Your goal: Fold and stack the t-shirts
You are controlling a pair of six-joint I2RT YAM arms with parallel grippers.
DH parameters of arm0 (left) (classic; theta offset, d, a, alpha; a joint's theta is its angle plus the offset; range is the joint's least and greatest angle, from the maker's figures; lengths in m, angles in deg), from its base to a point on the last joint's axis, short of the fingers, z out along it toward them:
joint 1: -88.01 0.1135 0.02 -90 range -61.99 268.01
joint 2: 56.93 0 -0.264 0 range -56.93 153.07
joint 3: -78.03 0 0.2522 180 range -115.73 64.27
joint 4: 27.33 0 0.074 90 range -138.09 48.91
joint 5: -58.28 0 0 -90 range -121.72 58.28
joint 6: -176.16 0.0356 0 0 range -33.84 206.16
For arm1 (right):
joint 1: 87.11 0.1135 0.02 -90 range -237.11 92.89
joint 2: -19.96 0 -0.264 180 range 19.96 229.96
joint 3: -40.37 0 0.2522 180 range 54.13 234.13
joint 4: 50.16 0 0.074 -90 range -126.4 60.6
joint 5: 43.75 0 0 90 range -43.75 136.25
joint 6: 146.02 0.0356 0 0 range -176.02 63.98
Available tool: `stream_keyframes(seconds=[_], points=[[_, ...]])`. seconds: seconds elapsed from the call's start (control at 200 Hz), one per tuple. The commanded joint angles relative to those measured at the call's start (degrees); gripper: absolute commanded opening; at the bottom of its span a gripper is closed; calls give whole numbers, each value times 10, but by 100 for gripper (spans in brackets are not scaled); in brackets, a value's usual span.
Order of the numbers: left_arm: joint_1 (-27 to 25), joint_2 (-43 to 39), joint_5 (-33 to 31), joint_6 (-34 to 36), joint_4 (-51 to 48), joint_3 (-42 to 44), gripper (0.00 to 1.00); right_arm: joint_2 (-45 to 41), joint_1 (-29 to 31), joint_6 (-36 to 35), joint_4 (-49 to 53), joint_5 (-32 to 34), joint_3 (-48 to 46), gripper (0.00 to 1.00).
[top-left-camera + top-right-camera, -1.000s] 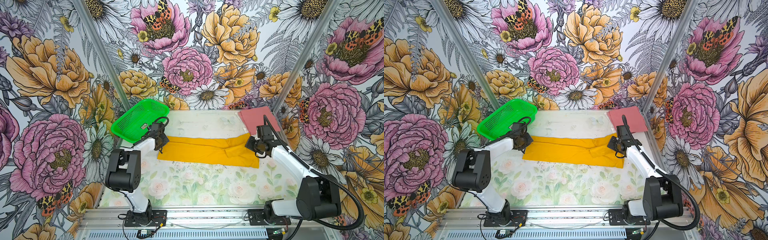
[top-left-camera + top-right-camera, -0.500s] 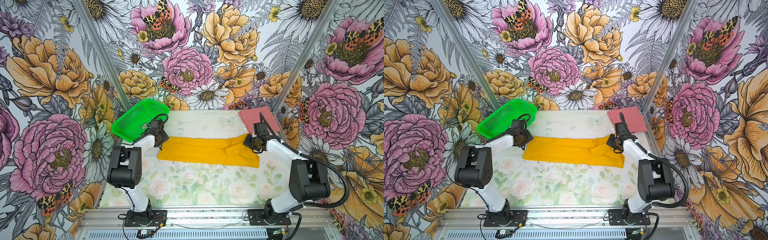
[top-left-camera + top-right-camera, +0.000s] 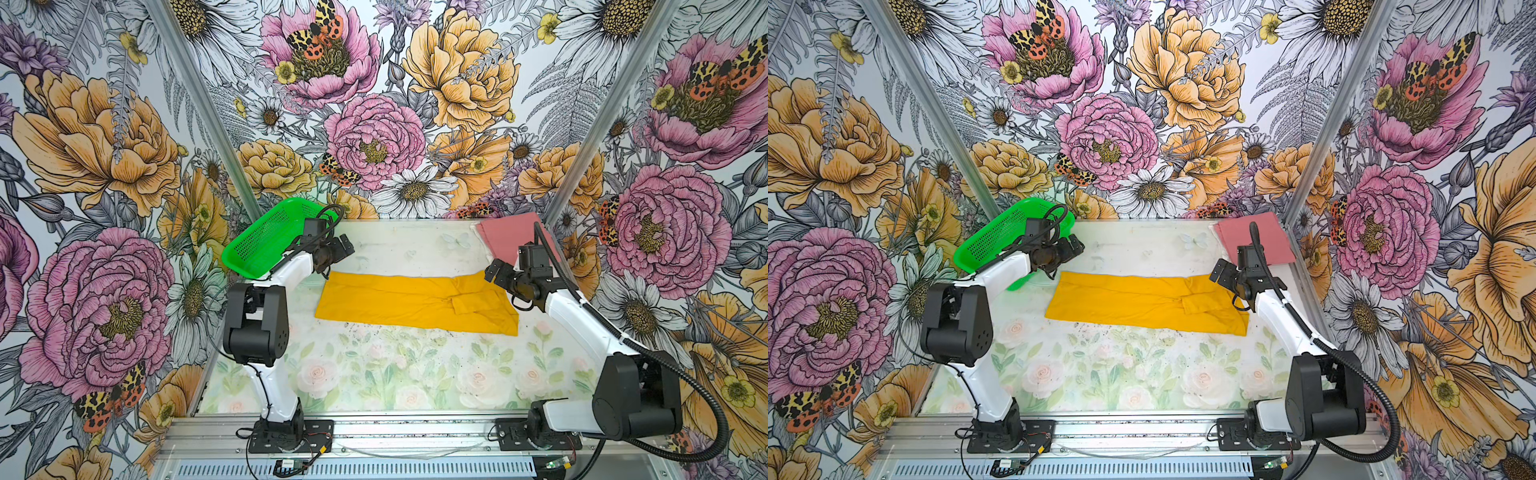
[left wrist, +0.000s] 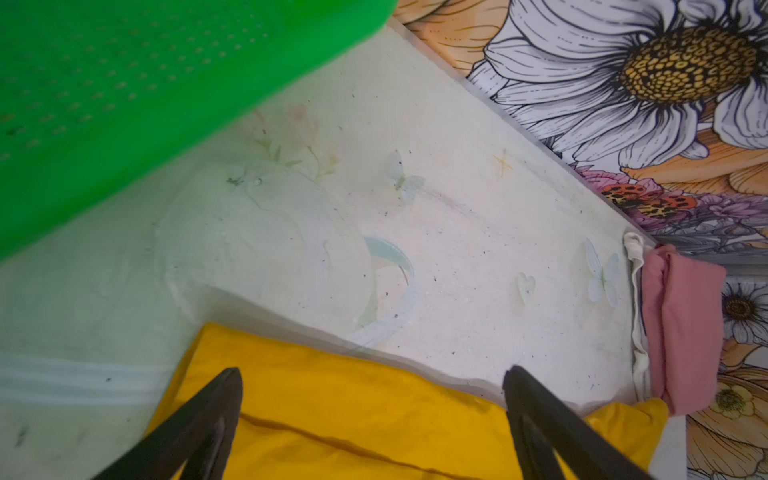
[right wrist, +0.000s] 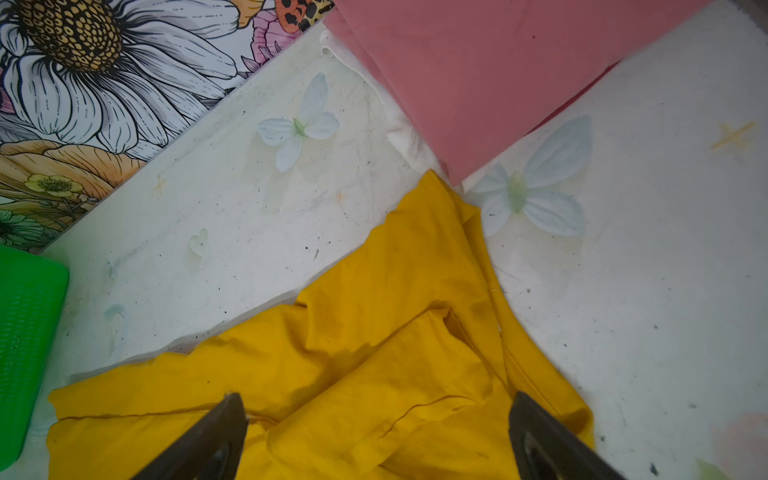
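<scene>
**Q:** Floral-printed walls (image 3: pixel 374 124) enclose which working surface, and what lies on it?

**A:** They enclose a pale table (image 3: pixel 399 365) printed with roses. Across its middle lies the yellow t-shirt (image 3: pixel 415 301), folded into a long band, its creased sleeve end toward the right. The pink t-shirt (image 3: pixel 513 237) lies folded flat in the far right corner, just beyond that end. A green basket (image 3: pixel 262 237) sits tilted in the far left corner.

**Q:** How do the two pincers stand?

**A:** The left gripper (image 3: pixel 343 249) hangs over the band's left far corner, jaws spread wide, grasping nothing; in the left wrist view both fingers (image 4: pixel 216 411) frame bare yellow cloth. The right gripper (image 3: pixel 496 272) hangs over the sleeve end, likewise released, its fingers (image 5: pixel 540 432) apart above the cloth.
</scene>
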Motion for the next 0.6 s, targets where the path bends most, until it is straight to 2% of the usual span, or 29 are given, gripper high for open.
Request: stream_keyframes(seconds=[0.0,0.165,0.245,0.365,0.595], points=[[-37,21,14,6,-30,3,99,27,1,-12,4,-14,-21,99],[-66,11,1,-3,0,35,99,71,9,-30,4,-51,-16,99],[-66,33,36,6,26,29,99,84,18,-31,2,-53,-17,99],[-63,63,18,-14,9,21,99,124,43,-26,1,-52,-6,99],[-54,5,-37,-51,16,134,99,236,104,3,1,-69,46,100]])
